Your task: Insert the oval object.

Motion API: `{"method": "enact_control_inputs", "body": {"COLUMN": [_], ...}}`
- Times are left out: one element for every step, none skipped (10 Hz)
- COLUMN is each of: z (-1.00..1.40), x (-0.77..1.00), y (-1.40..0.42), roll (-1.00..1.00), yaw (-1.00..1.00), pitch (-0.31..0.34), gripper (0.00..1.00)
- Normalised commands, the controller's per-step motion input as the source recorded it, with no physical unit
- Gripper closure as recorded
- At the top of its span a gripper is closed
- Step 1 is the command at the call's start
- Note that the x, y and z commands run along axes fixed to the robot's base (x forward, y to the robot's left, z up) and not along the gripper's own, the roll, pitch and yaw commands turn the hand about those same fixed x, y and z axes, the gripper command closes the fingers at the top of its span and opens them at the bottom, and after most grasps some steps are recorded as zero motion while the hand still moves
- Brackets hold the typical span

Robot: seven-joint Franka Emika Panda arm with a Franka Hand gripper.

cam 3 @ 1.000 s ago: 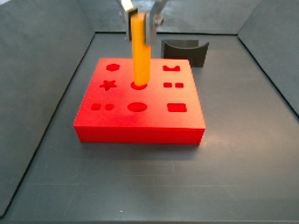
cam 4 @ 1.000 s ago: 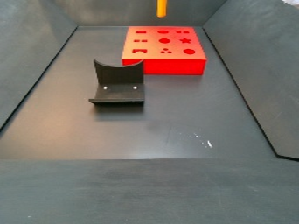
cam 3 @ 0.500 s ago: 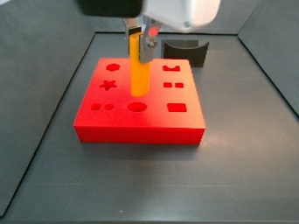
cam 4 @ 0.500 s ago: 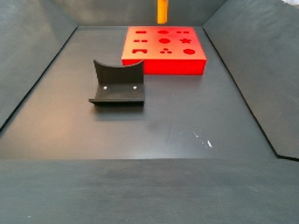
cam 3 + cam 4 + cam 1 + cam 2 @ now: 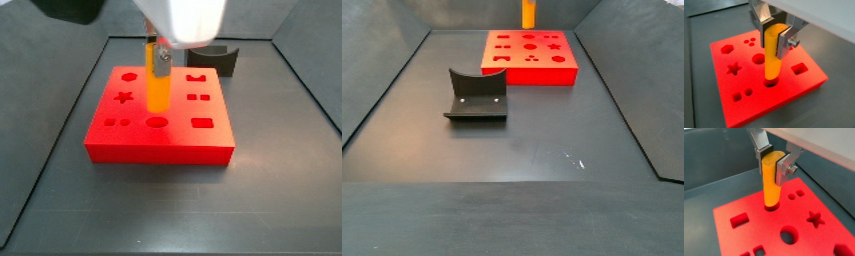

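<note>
The gripper [image 5: 776, 31] pinched the oval object [image 5: 773, 55] upright; its tip was still above the red block's [image 5: 811, 85] hole; seating remained.

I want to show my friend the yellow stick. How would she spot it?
Look at the red block full of shaped holes. The oval object hangs upright above a hole near its edge, its top pinched by the gripper. It is the only orange-yellow thing.

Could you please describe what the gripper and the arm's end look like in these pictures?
Above the red block, the gripper has two flat silver metal fingers with dark pads on their inner faces; a small dark screw or fitting shows on one plate. In a side view, a smooth white housing sits above them, with a dark rounded part beside it. No cables or markings are visible.
</note>
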Motion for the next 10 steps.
{"method": "enact_control_inputs", "body": {"z": [-0.13, -0.09, -0.06, -0.05, -0.04, 0.00, -0.06, -0.33, -0.32, -0.30], "x": [0.00, 0.04, 0.17, 0.22, 0.27, 0.06, 0.00, 0.00, 0.00, 0.00], "y": [-0.03, -0.03, -0.03, -0.03, 0.00, 0.00, 0.00, -0.02, -0.03, -0.03], "roll": [0.00, 0.00, 0.00, 0.00, 0.00, 0.00, 0.01, 0.03, 0.03, 0.04], "yaw": [-1.00, -0.99, -0.89, -0.84, -0.29, -0.11, -0.01, -0.28, -0.34, -0.39], "pitch": [-0.074, -0.054, -0.027, -0.027, 0.000, 0.000, 0.000, -0.041, -0.041, -0.037], "gripper": [1.00, 1.00, 1.00, 1.00, 1.00, 1.00, 1.00, 1.00, 1.00, 1.00]}}
